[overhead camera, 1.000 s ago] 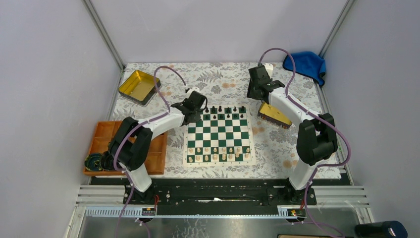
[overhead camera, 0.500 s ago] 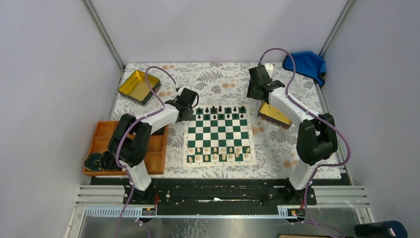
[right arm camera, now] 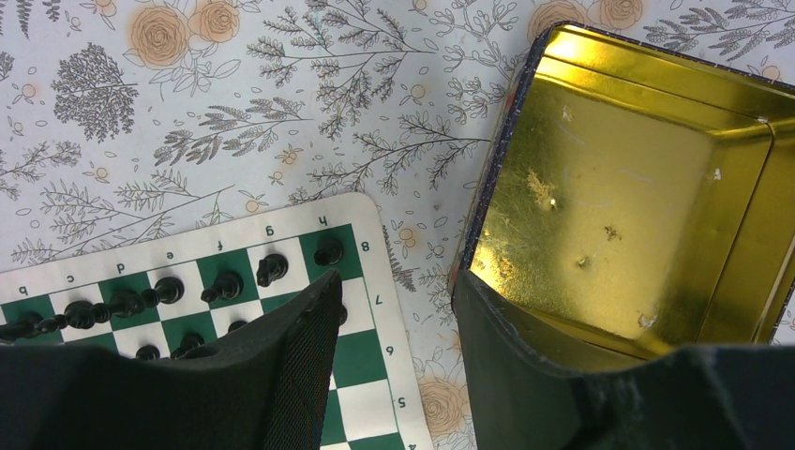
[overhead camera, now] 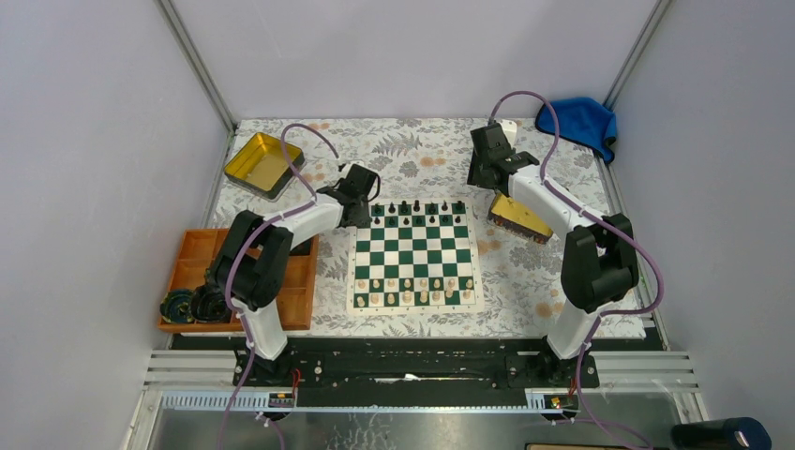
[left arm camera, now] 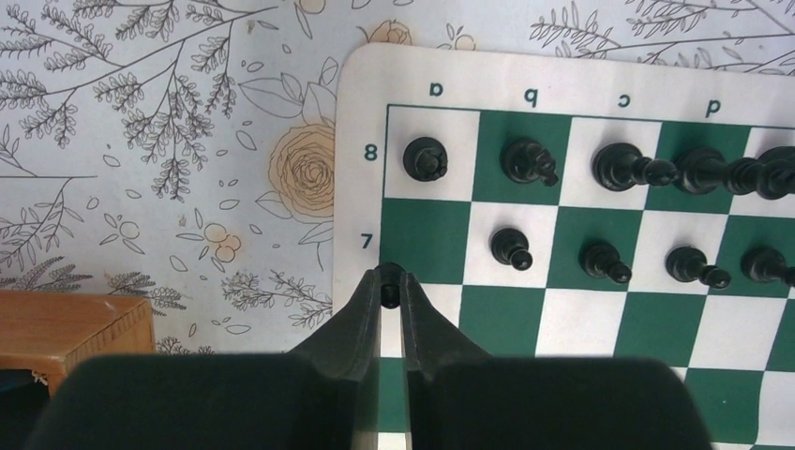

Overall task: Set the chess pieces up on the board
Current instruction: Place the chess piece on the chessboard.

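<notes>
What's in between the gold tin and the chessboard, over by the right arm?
Only flowery tablecloth. The strip between the tin and the board is bare. The right wrist view shows it best.

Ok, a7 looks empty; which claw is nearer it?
Left. The left claw sits at the corner of a7; the right claw hangs past the board's opposite edge, by the gold tin.

Off at 3 o'clock go the small black chess pieces (left arm camera: 647, 169), overlapping, kinds unreadable! A dark speck (left arm camera: 390, 294) sits at the closed left pincer (left arm camera: 390, 279) tips, too buried to name. The lidless gold rectangular tin (right arm camera: 637, 187) has its near corner behind a finger (right arm camera: 525, 375) of the right pincer (right arm camera: 394, 281), and it's cut off at 3 o'clock.
</notes>
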`<state>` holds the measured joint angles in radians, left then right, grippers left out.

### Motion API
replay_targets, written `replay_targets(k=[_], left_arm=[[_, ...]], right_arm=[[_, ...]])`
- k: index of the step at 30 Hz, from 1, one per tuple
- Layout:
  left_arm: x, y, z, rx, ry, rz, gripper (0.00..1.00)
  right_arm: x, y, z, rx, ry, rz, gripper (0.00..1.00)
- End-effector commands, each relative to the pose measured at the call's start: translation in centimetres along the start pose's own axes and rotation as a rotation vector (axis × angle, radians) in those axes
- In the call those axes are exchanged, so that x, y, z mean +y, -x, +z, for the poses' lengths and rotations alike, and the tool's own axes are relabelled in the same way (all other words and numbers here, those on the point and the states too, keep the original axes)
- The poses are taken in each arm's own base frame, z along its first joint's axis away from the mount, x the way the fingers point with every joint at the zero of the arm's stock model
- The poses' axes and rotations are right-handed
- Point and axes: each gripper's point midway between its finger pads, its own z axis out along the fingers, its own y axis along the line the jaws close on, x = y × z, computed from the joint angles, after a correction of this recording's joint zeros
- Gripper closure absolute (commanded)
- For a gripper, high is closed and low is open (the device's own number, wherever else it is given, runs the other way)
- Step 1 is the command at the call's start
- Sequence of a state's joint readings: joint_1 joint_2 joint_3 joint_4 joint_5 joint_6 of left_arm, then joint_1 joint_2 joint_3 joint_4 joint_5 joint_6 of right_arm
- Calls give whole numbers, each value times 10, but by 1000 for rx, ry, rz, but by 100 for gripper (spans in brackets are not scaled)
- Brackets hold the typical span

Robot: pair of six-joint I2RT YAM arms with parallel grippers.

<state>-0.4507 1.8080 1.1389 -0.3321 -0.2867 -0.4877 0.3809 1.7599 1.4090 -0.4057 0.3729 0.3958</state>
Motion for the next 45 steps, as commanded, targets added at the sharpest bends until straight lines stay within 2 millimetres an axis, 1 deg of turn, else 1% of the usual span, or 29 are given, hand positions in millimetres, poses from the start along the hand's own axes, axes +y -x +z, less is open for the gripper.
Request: replay_targets(k=[1, 22, 35, 45], left_arm=[[-10, 17, 3, -36, -26, -11, 100], [-15, 18, 11, -27, -34, -1, 100], [-14, 16, 14, -20, -28, 3, 100], [-16, 22, 14, -29, -35, 1, 100]], right_arm=[[4, 15, 0, -39, 17, 12, 45], [5, 13, 5, -28, 12, 7, 46], [6, 12, 7, -23, 10, 6, 46], [7, 13, 9, -20, 9, 2, 46]])
